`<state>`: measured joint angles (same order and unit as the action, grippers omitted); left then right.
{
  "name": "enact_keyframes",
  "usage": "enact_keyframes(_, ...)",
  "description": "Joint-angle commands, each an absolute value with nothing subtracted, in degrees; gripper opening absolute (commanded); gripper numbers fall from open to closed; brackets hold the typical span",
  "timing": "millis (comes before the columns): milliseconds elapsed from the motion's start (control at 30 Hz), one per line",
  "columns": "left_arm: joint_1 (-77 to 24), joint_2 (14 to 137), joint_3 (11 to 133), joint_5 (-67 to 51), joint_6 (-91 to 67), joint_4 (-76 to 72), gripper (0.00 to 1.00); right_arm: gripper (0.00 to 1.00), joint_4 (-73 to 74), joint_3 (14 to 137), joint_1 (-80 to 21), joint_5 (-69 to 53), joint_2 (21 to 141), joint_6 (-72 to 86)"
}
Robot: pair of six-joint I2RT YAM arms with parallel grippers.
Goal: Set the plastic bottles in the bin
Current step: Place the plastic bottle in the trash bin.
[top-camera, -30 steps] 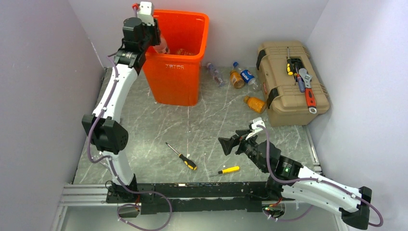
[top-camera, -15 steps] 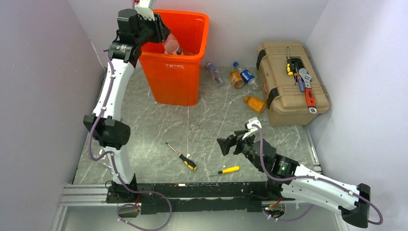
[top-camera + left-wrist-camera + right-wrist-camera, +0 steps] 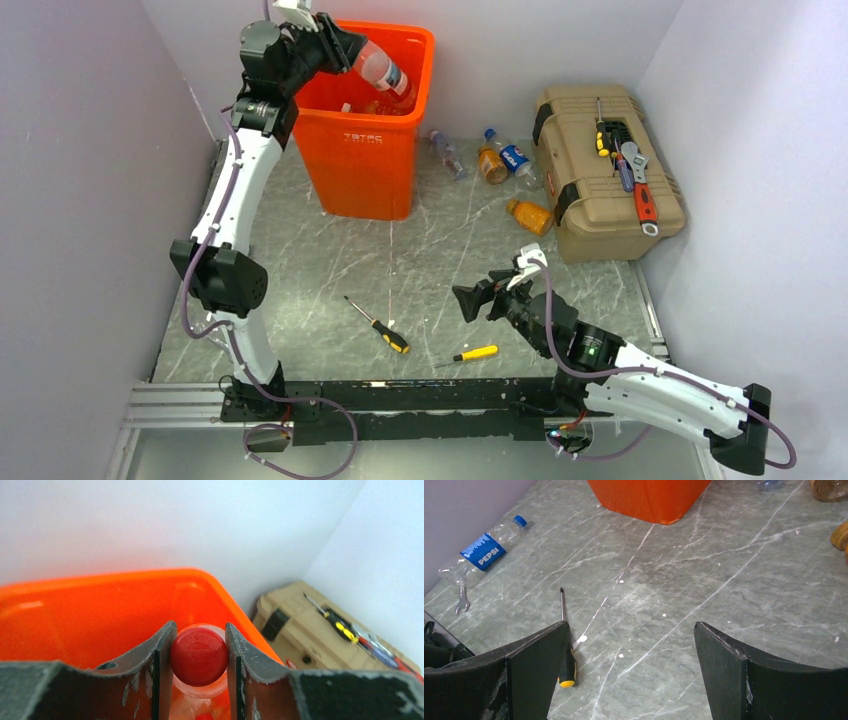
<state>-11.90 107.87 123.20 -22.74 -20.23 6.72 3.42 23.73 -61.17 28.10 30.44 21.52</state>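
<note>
My left gripper is shut on the red cap of a clear plastic bottle with a red label. It holds the bottle tilted over the open top of the orange bin, whose rim shows in the left wrist view. Some bottles lie inside the bin. More bottles lie on the table right of the bin: a clear one, an orange one, a blue-labelled one and another orange one. A Pepsi bottle lies by the left wall. My right gripper is open and empty, low over the table.
A tan toolbox with tools on its lid stands at the right. Two yellow-handled screwdrivers lie near the front. A small wrench lies near the Pepsi bottle. Walls close in on the left, back and right.
My left gripper has lifted and swung the bottle from down inside the bin's left side to above its opening, body pointing right. The right arm has barely moved.
</note>
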Motion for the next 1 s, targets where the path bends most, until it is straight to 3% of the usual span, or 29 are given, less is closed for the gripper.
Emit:
enact_keyframes(0,-12.12,107.32,123.33,-16.03,-17.91,-5.9,0.0,1.0,2.11,24.95,-61.26,29.44,29.85,20.58)
enact_keyframes(367,-11.34,122.78,127.28,-13.87,-20.13,-12.22,0.0,1.0,3.18,21.67,-61.26,29.85,26.31,23.32)
enact_keyframes(667,-12.11,130.58,139.24,-14.89,-18.72,7.04,0.0,1.0,2.04,21.12,-61.17,29.55,27.78,23.62)
enact_keyframes(967,-12.21,125.14,146.0,-21.67,-14.42,20.44,0.0,1.0,0.82,21.23,-61.16,28.21,29.5,24.02)
